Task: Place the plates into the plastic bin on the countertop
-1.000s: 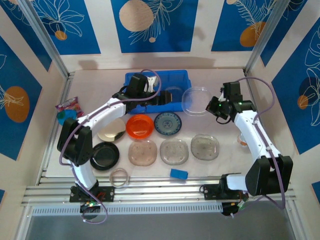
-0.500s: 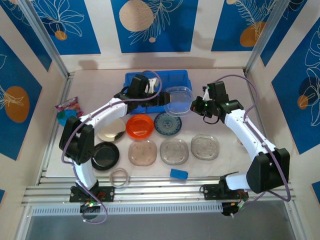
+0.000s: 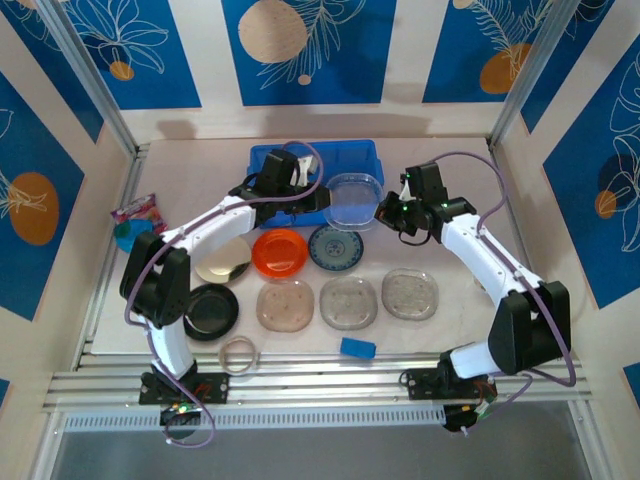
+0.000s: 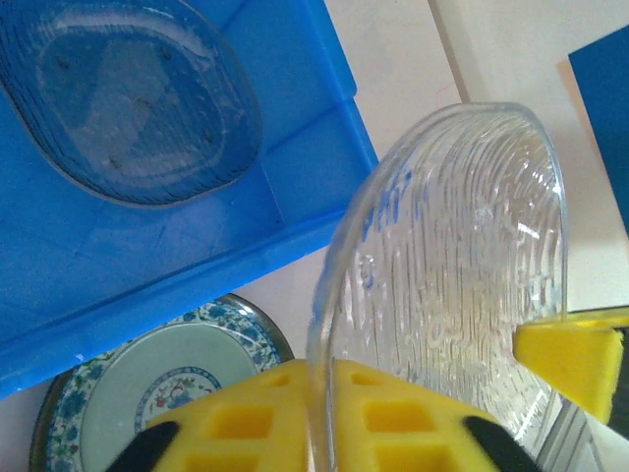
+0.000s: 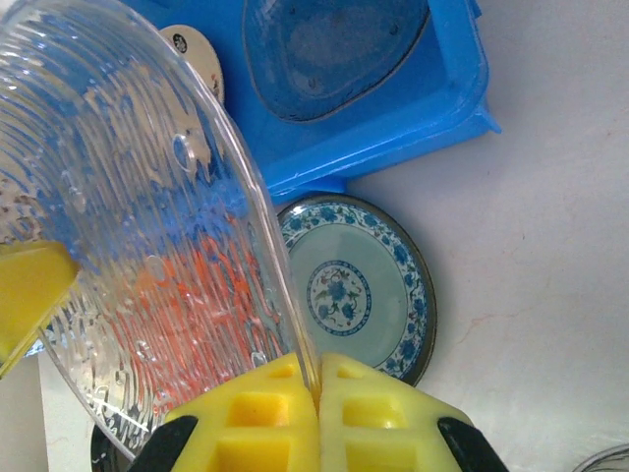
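Observation:
A clear ribbed plate [image 3: 355, 198] hangs tilted over the right end of the blue plastic bin [image 3: 340, 158], held from one side. My left gripper [image 3: 328, 205] is closing on its left rim [image 4: 329, 413]. My right gripper [image 3: 384, 212] is shut on the opposite rim [image 5: 316, 393]. A smoky plate [image 4: 128, 98] lies inside the bin [image 4: 147, 256]. On the countertop in front sit a blue-white patterned plate [image 3: 335, 246], an orange plate [image 3: 280, 252], a silver plate [image 3: 223, 262], a black plate [image 3: 210, 310] and three translucent plates [image 3: 348, 302].
A small blue block [image 3: 357, 347] and a thin ring [image 3: 239, 353] lie near the front rail. A colourful packet [image 3: 135, 215] sits at the left edge. Metal rails border the countertop [image 3: 450, 170], and patterned walls close it in on three sides.
My right arm carried the clear plate leftward to the bin's right end. My left gripper, open a second ago, is closing on the plate's other rim.

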Robot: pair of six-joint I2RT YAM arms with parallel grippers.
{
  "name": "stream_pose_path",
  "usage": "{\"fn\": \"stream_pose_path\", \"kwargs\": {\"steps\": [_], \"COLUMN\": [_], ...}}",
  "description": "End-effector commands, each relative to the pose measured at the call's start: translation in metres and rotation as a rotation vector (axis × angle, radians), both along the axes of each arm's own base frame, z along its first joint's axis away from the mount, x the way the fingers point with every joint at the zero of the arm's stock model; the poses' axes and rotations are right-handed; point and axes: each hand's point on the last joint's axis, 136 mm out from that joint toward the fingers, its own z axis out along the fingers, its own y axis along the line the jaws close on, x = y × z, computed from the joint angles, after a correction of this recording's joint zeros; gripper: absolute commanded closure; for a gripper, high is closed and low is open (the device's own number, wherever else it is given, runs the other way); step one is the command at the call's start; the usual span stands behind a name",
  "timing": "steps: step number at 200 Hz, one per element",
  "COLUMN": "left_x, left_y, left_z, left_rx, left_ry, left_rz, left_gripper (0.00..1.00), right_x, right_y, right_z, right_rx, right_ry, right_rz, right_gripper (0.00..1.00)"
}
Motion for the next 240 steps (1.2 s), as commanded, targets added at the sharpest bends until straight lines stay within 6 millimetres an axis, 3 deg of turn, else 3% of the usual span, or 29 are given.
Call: {"fn": "stream_pose_path", "kwargs": {"steps": [1,22,58,98,119,148,183,240], "left_x": [0.004,0.008,0.02,0.038,0.051,0.076,0.104,0.134], "left_y": [-0.005,-0.004,0.001,0.021,0.033,0.051,0.057,0.047], "left_z": [0.006,0.006,0.009,0.015,0.019,0.022,0.016,0.001], "left_rx": [-0.014,0.003,0.038,0.093,0.113,0.13,0.111,0.128], "left_ry": [-0.012,-0.012,-0.021,-0.037,-0.049,-0.069,-0.066,-0.037], "left_rz": [-0.015,-0.01,0.018,0.086,0.123,0.173,0.196,0.176], "left_gripper": [0.96,1.0,1.0,1.0,1.0,1.0,1.0,1.0], "right_x": [0.009,0.015,0.034,0.048,0.052,0.053,0.056,0.055], "right_y": [0.006,0.009,0.015,0.007,-0.007,-0.034,-0.067,-0.075], "right_z": [0.008,0.006,0.009,0.028,0.041,0.06,0.061,0.045], "right_rx": [0.018,0.022,0.009,-0.046,-0.083,-0.108,-0.08,-0.053], "right_ry": [-0.017,-0.011,-0.03,-0.078,-0.108,-0.164,-0.16,-0.12], "right_rz": [-0.011,-0.001,0.019,0.013,-0.014,-0.065,-0.139,-0.153], "right_gripper": [1.0,0.99,0.84,0.49,0.42,0.42,0.42,0.42]}}
